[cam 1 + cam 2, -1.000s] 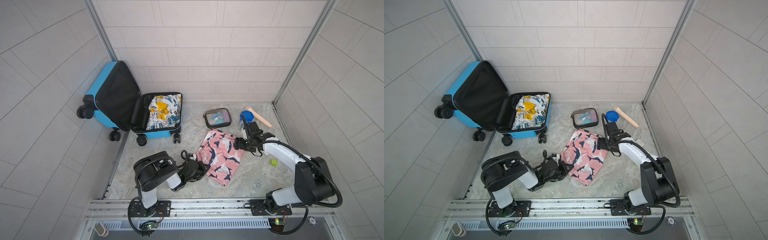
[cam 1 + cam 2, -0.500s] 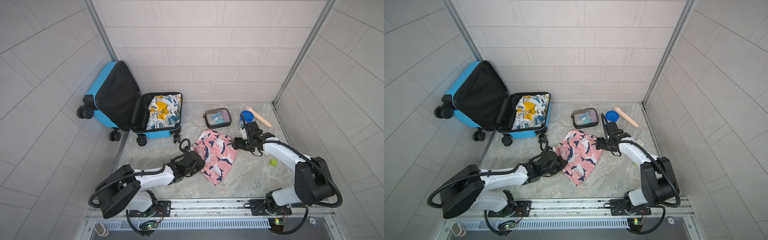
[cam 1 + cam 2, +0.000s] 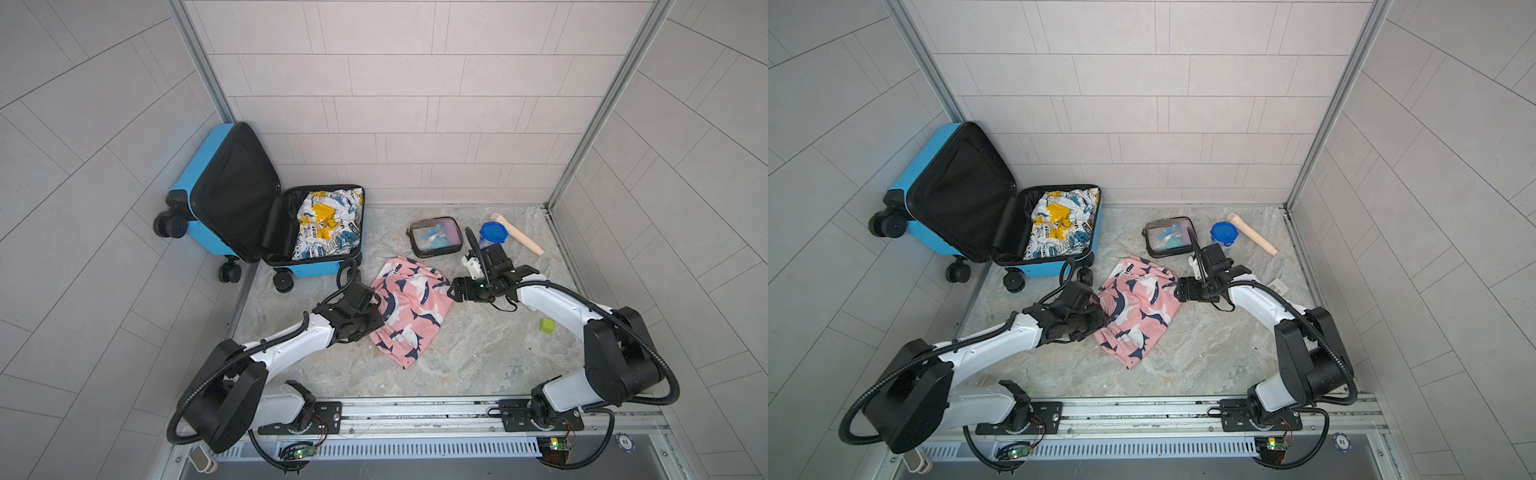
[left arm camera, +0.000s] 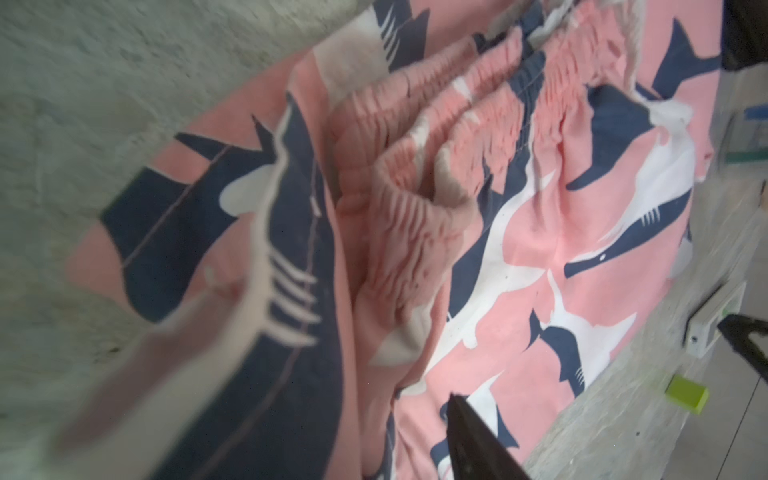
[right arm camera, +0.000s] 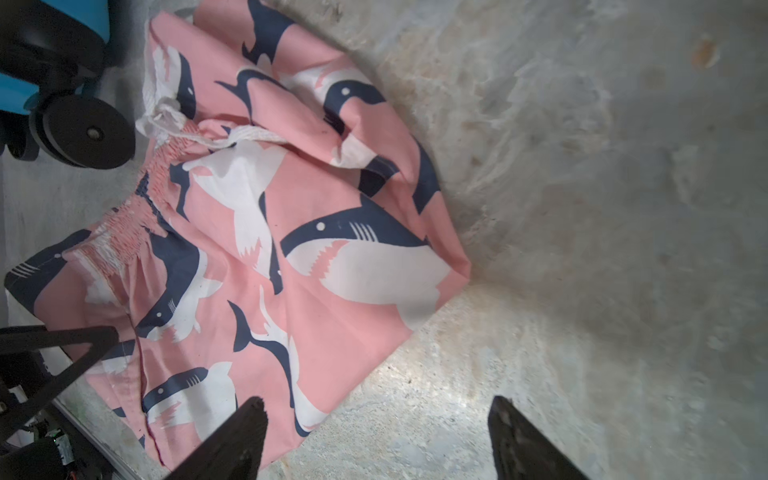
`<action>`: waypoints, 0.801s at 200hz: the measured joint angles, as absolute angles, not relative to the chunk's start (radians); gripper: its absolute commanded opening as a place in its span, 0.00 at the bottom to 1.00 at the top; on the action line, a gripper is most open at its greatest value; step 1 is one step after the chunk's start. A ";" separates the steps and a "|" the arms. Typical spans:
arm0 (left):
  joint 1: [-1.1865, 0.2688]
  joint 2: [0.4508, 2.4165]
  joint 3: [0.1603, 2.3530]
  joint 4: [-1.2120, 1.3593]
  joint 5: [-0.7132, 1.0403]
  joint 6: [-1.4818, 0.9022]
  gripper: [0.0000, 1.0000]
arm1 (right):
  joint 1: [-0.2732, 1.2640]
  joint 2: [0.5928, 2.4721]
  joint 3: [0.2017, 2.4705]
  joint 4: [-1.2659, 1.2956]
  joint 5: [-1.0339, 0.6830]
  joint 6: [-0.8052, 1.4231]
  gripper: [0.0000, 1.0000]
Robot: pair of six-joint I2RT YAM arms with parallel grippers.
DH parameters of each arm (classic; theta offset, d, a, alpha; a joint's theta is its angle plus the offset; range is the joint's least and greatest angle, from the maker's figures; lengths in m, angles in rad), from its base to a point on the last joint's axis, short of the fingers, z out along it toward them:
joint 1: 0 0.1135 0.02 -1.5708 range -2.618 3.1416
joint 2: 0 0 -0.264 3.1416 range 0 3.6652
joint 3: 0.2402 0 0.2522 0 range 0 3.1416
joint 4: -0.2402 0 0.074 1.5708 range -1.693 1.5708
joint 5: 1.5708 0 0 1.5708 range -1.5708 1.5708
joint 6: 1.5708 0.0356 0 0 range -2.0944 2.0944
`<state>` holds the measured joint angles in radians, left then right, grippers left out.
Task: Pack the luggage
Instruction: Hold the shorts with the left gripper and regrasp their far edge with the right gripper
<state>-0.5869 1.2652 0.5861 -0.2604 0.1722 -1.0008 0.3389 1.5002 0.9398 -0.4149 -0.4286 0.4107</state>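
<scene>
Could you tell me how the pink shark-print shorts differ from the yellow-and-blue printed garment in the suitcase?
The shorts are pink with navy and white sharks; the printed garment is white with yellow and blue patches. The shorts lie on the table, outside the luggage; the printed garment sits in its open lower half. Both are rumpled patterned cloth.

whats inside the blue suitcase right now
The open luggage holds a crumpled white garment with yellow and blue print in its lower half. The lid shows only black lining. Anything under the garment is covered.
</scene>
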 measured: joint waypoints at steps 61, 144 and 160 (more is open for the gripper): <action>-0.583 1.155 0.472 -0.237 0.228 -1.046 0.71 | 0.379 1.650 1.097 -0.432 -0.323 0.383 0.85; -0.583 1.159 0.387 -0.047 0.270 -1.150 0.73 | 0.380 1.808 1.178 -0.441 -0.313 0.352 0.75; -0.583 1.174 0.387 -0.007 0.270 -1.160 0.73 | 0.385 1.808 1.176 -0.427 -0.326 0.352 0.63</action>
